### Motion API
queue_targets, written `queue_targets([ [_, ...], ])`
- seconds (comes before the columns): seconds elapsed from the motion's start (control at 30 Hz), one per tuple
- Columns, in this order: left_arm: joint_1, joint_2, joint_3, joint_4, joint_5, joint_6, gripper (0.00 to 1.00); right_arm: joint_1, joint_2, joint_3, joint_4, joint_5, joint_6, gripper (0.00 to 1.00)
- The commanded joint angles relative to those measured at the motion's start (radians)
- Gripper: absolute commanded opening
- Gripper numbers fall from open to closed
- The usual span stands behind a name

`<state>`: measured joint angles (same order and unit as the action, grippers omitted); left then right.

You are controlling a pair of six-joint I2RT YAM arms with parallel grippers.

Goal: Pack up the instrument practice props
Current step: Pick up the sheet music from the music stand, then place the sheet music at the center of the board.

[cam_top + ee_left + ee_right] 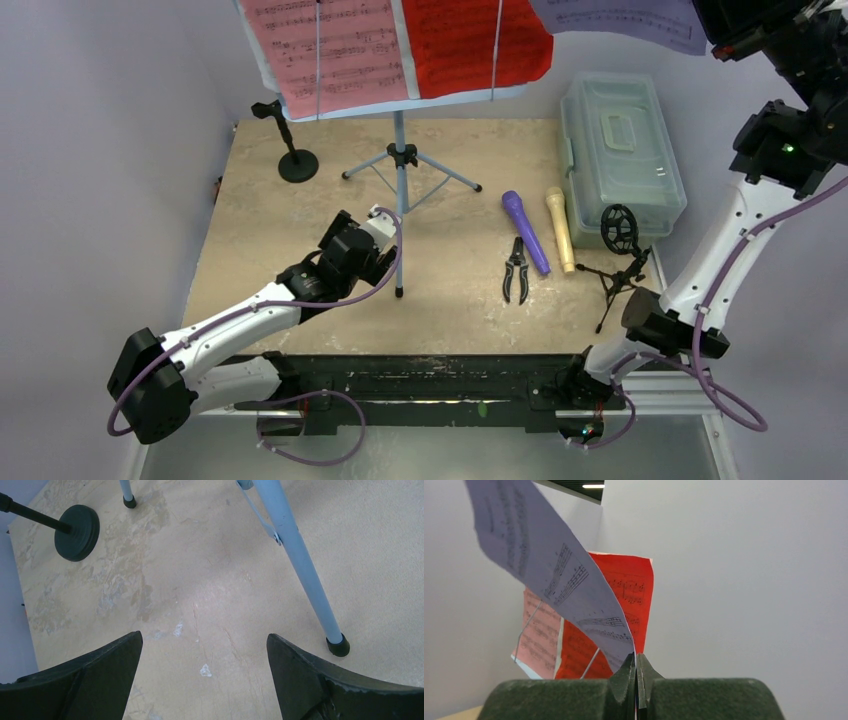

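My right gripper [636, 661] is shut on a pale lavender sheet-music page [549, 575], held high at the top right [620, 20]. Pink [330, 55] and red [470, 40] pages rest on the light-blue music desk, whose pole and tripod legs [401, 165] stand mid-table. My left gripper [205, 645] is open and empty, low over the table beside the stand's near leg [305, 575]. The purple microphone [526, 232] and cream microphone [560, 230] lie side by side. The black mic tripod [620, 262] stands at the right. The round-base pole [290, 150] stands at the back left.
A translucent grey-green plastic box [620, 150], lid closed, sits at the back right. Black pliers [516, 272] lie next to the purple microphone. The table's near edge runs along the black rail between the arm bases.
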<state>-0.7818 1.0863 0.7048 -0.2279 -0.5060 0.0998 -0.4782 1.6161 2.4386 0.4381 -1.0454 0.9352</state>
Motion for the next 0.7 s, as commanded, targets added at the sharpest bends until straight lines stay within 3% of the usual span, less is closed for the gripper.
queue_targets([
  [0.0,0.001,-0.034,-0.002,0.0,0.003,0.014,0.95,-0.04,-0.042,-0.052,0.165,-0.053,0.156,0.0],
  [0.2,0.001,-0.079,0.004,-0.002,0.09,0.01,0.97,-0.073,-0.093,-0.172,0.326,-0.148,0.289,0.0],
  [0.3,0.001,-0.142,-0.004,0.011,0.21,0.027,0.96,-0.084,-0.142,-0.254,0.419,-0.232,0.356,0.0],
  [0.43,0.001,-0.246,-0.038,0.074,0.394,0.052,0.96,-0.088,-0.222,-0.411,0.68,-0.361,0.513,0.0],
  [0.57,-0.001,-0.341,-0.099,0.28,0.631,0.031,0.97,-0.088,-0.298,-0.616,1.029,-0.449,0.765,0.0],
  [0.67,-0.004,-0.355,-0.156,0.472,0.712,-0.035,0.99,-0.088,-0.392,-0.81,1.072,-0.478,0.78,0.0],
])
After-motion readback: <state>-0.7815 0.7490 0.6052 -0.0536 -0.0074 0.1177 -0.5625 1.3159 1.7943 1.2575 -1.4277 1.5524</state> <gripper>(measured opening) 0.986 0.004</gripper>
